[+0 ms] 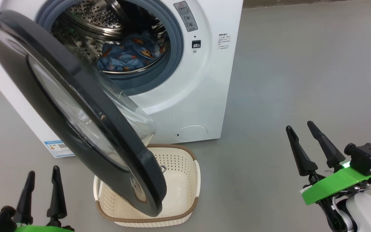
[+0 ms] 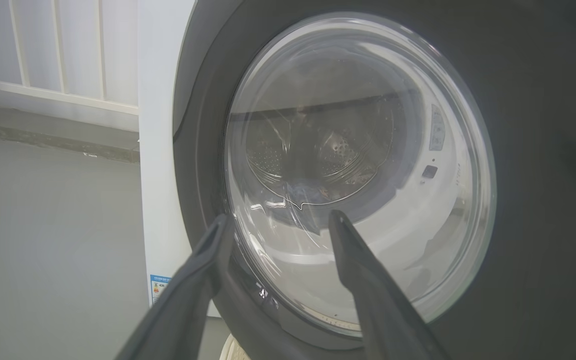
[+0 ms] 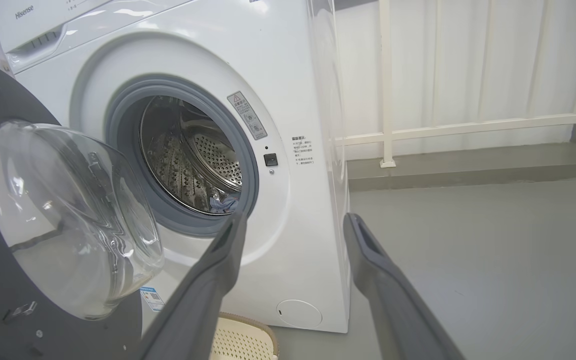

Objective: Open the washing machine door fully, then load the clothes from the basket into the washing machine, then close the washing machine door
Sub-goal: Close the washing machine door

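With the clothes [image 1: 130, 56] in the washing machine [image 1: 198, 106] and the basket [image 1: 190, 174] empty under the half-open washing machine door [image 1: 105, 125], the left fingers [image 1: 55, 190], wide and empty like the right fingers [image 1: 301, 154], should press its black rim steadily until it latches.

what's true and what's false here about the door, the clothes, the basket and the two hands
1. The clothes lie inside the washing machine. True.
2. The washing machine door is shut. False: it stands open, hanging over the basket.
3. The basket holds clothes. False: what shows of its inside is bare.
4. The left hand and the right hand are both open and hold nothing. True.
5. The right hand grips the door. False: it is well apart from it, over the floor.
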Robot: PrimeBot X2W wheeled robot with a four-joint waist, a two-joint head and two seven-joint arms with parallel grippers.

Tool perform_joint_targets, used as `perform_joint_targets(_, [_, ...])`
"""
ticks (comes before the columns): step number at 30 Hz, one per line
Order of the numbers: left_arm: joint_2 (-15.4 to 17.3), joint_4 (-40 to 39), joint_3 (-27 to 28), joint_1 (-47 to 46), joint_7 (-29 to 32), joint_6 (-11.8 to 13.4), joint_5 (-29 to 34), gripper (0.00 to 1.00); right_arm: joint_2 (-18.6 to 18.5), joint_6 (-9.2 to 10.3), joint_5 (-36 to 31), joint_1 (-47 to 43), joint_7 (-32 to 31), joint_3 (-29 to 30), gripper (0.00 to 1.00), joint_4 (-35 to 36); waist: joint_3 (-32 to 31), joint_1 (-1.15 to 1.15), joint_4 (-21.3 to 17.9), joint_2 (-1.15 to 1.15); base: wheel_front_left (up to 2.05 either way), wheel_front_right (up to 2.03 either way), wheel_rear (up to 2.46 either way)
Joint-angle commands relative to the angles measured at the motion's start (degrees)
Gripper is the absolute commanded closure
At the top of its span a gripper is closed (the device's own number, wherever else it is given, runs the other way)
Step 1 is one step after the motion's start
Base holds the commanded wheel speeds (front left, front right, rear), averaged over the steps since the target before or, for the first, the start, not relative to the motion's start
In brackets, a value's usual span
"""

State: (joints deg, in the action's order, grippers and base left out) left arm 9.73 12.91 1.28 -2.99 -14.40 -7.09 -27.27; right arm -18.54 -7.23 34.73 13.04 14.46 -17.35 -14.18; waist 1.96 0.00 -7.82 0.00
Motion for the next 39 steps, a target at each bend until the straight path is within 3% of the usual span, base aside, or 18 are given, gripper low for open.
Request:
perform_joint_targets(1, [0.81,-1.86,2.17,-0.58,-0.59,-0.14,0.90,0.00,-0.98,-0.25,-0.69,-0.19,0.54,-0.48,0.00,1.56,0.07,0.00,0.07,0.00,0.00,0.00,0.00])
perform_joint_targets(30, [-0.34,-3.07,2.73,-0.57,-0.60,-0.39,2.00,0.00,-0.99,-0.25,-0.60,0.19,0.54,-0.32,0.00,1.62,0.61,0.00,0.95,0.00,0.00,0.00,0.00])
perform_joint_targets(32, [-0.32,-3.09,2.66,-0.57,-0.60,-0.39,1.94,0.00,-1.01,-0.25,-0.54,0.23,0.54,-0.40,0.26,1.63,0.62,0.00,1.00,0.00,0.00,0.00,0.00])
perform_joint_targets(33, [-0.32,-3.10,2.63,-0.58,-0.60,-0.39,1.92,0.00,-1.02,-0.25,-0.55,0.28,0.54,-0.42,0.51,1.68,0.61,0.00,1.04,0.00,0.00,0.00,0.00])
perform_joint_targets(35, [-0.33,-3.09,2.54,-0.60,-0.60,-0.39,1.88,0.00,-0.89,-0.25,-0.34,0.39,0.54,-0.32,0.69,2.01,0.60,0.00,1.17,0.00,0.00,0.00,0.00])
perform_joint_targets(37, [-0.35,-3.11,2.43,-0.68,-0.60,-0.39,1.91,0.00,-0.68,-0.25,0.20,0.62,0.54,-0.32,1.00,2.81,0.67,0.00,1.40,0.00,0.00,0.00,0.00])
perform_joint_targets(39, [-0.34,-3.15,2.26,-0.72,-0.60,-0.39,2.04,0.00,-0.52,-0.25,0.65,0.94,0.54,-0.39,1.00,3.74,0.71,0.00,1.77,0.00,0.00,0.00,0.00])
